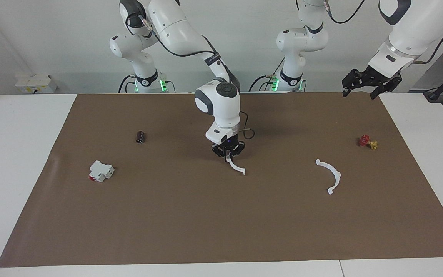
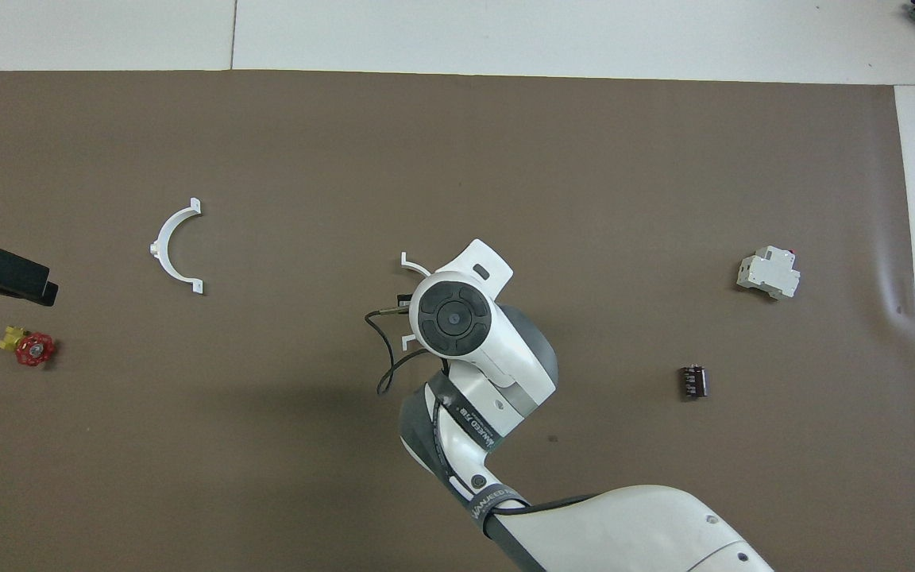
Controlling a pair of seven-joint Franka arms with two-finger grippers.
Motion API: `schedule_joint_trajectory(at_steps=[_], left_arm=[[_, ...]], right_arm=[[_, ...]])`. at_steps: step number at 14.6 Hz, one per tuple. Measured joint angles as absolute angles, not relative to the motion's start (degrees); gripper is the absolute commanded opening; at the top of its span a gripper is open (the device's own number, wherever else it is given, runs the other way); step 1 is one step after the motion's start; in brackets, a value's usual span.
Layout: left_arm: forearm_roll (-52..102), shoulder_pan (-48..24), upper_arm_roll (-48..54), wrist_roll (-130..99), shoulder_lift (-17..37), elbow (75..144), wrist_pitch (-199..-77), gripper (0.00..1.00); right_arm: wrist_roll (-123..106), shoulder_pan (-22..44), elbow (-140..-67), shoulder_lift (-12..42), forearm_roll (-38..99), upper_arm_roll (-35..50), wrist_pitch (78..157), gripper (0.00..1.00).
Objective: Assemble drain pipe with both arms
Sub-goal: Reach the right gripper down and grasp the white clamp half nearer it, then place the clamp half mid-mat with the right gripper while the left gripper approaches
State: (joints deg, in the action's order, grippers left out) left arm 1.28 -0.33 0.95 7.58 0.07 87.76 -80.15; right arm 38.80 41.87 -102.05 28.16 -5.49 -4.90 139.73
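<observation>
Half-ring arc point(image 1: 236, 166) hangs pinched in our right gripper point(image 1: 228, 153) over the brown mat's point(image 1: 190, 215) middle; the second arc point(image 1: 331, 175) lies flat toward the left arm's end. Our left gripper point(image 1: 371, 82) waits aloft, spread wide.

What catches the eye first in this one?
The right gripper at the middle of the brown mat, shut on one white half-ring arc. The other half-ring arc lies flat toward the left arm's end, where the left gripper waits in the air over the mat's edge.
</observation>
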Motion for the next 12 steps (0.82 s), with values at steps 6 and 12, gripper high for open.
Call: schedule_joint_trajectory(at_steps=[6, 12], left_arm=[[1.3, -0.3, 1.1, 7.1, -0.3, 89.7, -84.3, 1.00], [1.3, -0.3, 1.2, 6.5, -1.8, 95.4, -92.5, 1.00]], right_arm=[[39.0, 42.2, -102.2, 28.4, -10.1, -4.9, 139.7, 0.00], [39.2, 42.2, -102.2, 28.4, -10.1, -4.9, 139.8, 1.00]])
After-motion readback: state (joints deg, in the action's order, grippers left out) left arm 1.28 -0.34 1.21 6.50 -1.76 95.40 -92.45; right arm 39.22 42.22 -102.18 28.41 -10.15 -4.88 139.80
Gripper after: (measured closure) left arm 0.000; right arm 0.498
